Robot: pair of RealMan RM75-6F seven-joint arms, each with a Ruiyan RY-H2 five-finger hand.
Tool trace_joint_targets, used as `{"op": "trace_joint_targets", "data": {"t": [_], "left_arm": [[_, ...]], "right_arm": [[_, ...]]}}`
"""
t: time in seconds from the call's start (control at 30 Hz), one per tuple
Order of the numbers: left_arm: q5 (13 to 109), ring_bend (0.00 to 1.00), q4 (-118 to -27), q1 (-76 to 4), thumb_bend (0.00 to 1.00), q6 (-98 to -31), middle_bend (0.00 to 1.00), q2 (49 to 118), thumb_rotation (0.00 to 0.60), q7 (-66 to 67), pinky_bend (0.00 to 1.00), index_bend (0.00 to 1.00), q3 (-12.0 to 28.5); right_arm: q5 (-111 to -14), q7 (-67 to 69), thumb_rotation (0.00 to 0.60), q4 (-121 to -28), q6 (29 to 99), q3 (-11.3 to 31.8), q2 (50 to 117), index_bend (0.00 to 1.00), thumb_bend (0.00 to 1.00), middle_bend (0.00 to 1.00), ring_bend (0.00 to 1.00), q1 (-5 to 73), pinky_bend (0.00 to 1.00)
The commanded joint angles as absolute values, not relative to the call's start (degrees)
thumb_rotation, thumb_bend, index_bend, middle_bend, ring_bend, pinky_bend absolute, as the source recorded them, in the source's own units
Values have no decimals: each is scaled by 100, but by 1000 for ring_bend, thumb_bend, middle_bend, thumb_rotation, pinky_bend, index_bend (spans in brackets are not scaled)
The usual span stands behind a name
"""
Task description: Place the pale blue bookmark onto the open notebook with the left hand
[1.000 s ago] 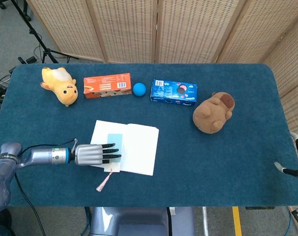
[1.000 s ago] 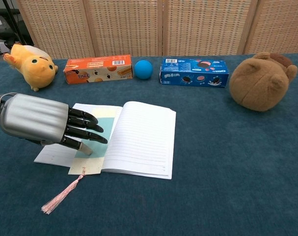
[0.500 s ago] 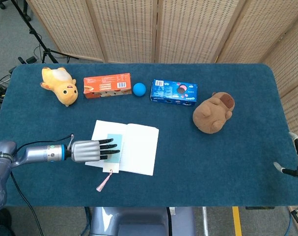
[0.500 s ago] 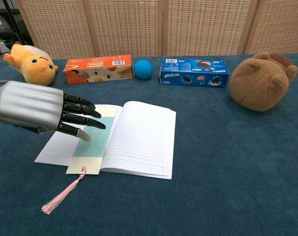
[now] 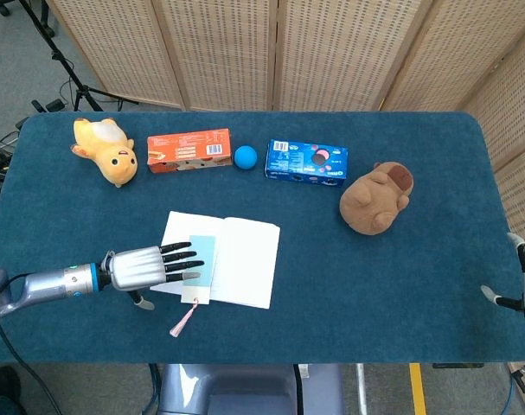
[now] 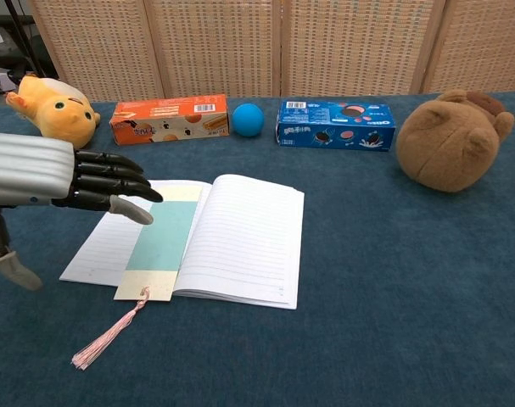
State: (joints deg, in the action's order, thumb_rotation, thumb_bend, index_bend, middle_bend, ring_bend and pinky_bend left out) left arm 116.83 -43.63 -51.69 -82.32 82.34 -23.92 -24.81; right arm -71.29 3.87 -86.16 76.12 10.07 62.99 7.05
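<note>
The pale blue bookmark lies flat on the left page of the open notebook, its pink tassel trailing off the near edge onto the table. In the head view the bookmark sits on the notebook too. My left hand hovers above the notebook's left edge, fingers stretched out and apart, holding nothing; the head view shows this left hand just left of the bookmark. My right hand shows only as a sliver at the far right edge, its fingers unclear.
Along the back of the blue table stand a yellow plush, an orange box, a blue ball and a blue cookie box. A brown plush bear sits to the right.
My left hand has lifted off the bookmark and hovers above the notebook's left edge. The bookmark stays on the page, now mostly uncovered.
</note>
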Motion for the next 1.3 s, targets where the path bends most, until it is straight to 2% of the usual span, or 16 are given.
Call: {"op": "trace_joint_targets", "data": {"t": [0.03, 0.07, 0.13, 0.2, 0.23, 0.27, 0.3, 0.37, 0.63, 1.3], "left_arm": [[11312, 0, -5782, -5224, 22, -7162, 0, 7306, 254, -2274, 0, 0, -2678], [11197, 0, -6138, -5280, 50, -6808, 0, 7152, 253, -2241, 0, 0, -2713], [11093, 0, -6528, -5342, 186, -6486, 0, 6994, 252, -2108, 0, 0, -2705], [10894, 0, -6813, -5379, 496, -6187, 0, 6914, 258, -2098, 0, 0, -2612], [10856, 0, -6890, -5427, 616, -6062, 0, 6905, 264, -2108, 0, 0, -2576], [10846, 0, -6928, -5446, 792, -6010, 0, 6898, 278, -2098, 0, 0, -2558], [10833, 0, -6963, -5462, 914, -5940, 0, 6894, 296, -2055, 0, 0, -2529], [10821, 0, -7019, -5473, 1000, -5850, 0, 6904, 313, -1980, 0, 0, -2474], [10784, 0, -7048, -5449, 1000, -5760, 0, 7074, 316, -1809, 0, 0, -2174], [10842, 0, -6390, -5378, 1000, -5666, 0, 7849, 316, -2102, 0, 0, -1881]], "right_arm": [[-7146, 370, 600, -8636, 7609, 994, 6303, 113, 39, 0, 0, 710, 0], [-7151, 367, 600, -8652, 7597, 988, 6300, 113, 40, 0, 0, 714, 0], [-7154, 351, 600, -8666, 7588, 982, 6298, 113, 40, 0, 0, 718, 0], [-7170, 315, 600, -8677, 7574, 968, 6306, 113, 39, 0, 0, 731, 0], [-7170, 304, 600, -8680, 7568, 966, 6309, 113, 39, 0, 0, 736, 0], [-7168, 300, 600, -8680, 7567, 968, 6311, 113, 39, 0, 0, 738, 0], [-7164, 296, 600, -8680, 7568, 969, 6312, 113, 38, 0, 0, 740, 0], [-7156, 299, 600, -8680, 7565, 972, 6313, 113, 39, 0, 0, 740, 0], [-7135, 358, 600, -8654, 7551, 982, 6305, 113, 39, 0, 0, 740, 0], [-7106, 460, 600, -8635, 7524, 995, 6269, 114, 39, 0, 0, 733, 0]]}}
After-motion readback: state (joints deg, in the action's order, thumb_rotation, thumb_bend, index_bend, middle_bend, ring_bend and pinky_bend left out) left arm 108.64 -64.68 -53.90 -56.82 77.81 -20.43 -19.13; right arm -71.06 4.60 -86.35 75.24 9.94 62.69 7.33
